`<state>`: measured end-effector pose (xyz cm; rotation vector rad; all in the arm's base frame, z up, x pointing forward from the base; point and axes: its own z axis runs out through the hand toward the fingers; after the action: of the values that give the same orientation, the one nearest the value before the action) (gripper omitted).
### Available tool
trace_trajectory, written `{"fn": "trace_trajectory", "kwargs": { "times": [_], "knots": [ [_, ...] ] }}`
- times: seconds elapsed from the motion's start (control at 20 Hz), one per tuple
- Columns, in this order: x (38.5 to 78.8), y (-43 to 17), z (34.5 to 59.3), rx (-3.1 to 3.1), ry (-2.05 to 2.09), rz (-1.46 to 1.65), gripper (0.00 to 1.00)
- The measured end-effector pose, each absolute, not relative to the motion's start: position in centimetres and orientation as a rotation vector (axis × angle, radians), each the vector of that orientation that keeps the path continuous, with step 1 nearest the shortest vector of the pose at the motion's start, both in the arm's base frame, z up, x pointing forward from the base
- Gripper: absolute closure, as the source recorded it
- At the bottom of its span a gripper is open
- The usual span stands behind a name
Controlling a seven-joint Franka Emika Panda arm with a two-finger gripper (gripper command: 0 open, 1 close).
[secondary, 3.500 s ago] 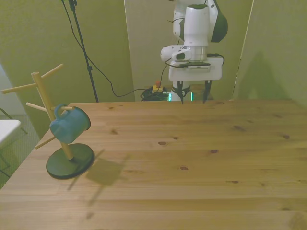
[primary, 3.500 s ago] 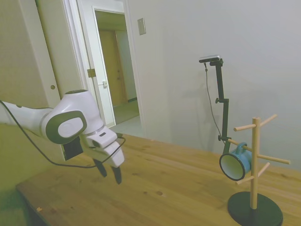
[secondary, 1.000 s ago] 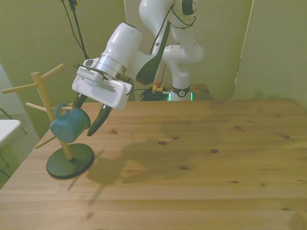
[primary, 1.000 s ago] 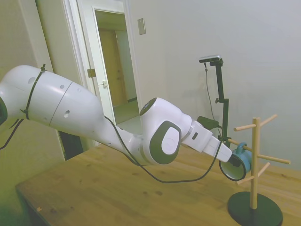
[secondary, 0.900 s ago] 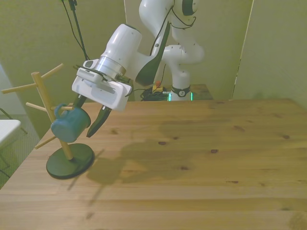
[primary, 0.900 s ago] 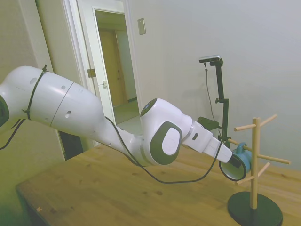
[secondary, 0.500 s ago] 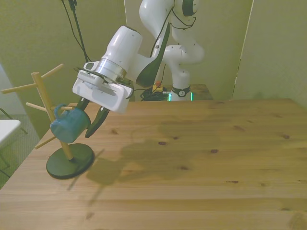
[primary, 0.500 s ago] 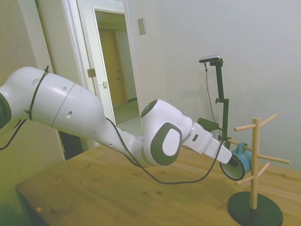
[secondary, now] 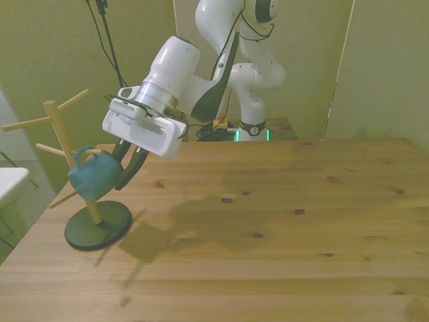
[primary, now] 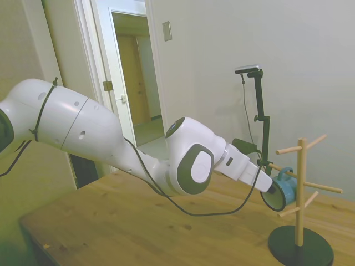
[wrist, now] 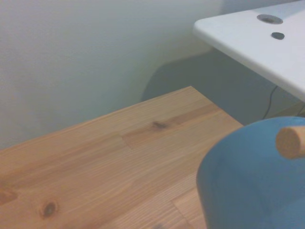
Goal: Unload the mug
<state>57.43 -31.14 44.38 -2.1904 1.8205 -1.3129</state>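
The teal-blue mug (secondary: 92, 180) hangs by its loop handle on a peg of the wooden mug tree (secondary: 58, 137), which stands on a dark round base near the front view's left table edge. My gripper (secondary: 127, 163) is tilted down against the mug's open end, its dark fingers drawn together on the mug's wall. In the side view the gripper (primary: 271, 190) covers only the upper part of the mug's (primary: 286, 191) white opening. Up close, the mug's (wrist: 248, 183) blue side fills the wrist view's lower right corner, and a wooden peg tip (wrist: 290, 141) shows in front of it.
The mug tree (primary: 300, 191) has several bare pegs pointing out at different heights. A white surface (secondary: 9, 181) stands just beyond the front view's left table edge. The wooden table (secondary: 281, 228) stretches wide toward the front view's right.
The fingers, spread on either side of the mug half a second ago, have drawn together on it. The mug has shifted slightly toward the tree's post.
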Motion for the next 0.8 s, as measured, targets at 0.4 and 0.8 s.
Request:
{"fn": "trace_trajectory", "kwargs": {
  "times": [0.4,0.8],
  "knots": [
    [57.5,-30.9,44.5,-2.19,1.815,-1.315,1.0],
    [57.4,-29.7,46.0,-2.176,1.785,-1.327,1.0]
  ]
}}
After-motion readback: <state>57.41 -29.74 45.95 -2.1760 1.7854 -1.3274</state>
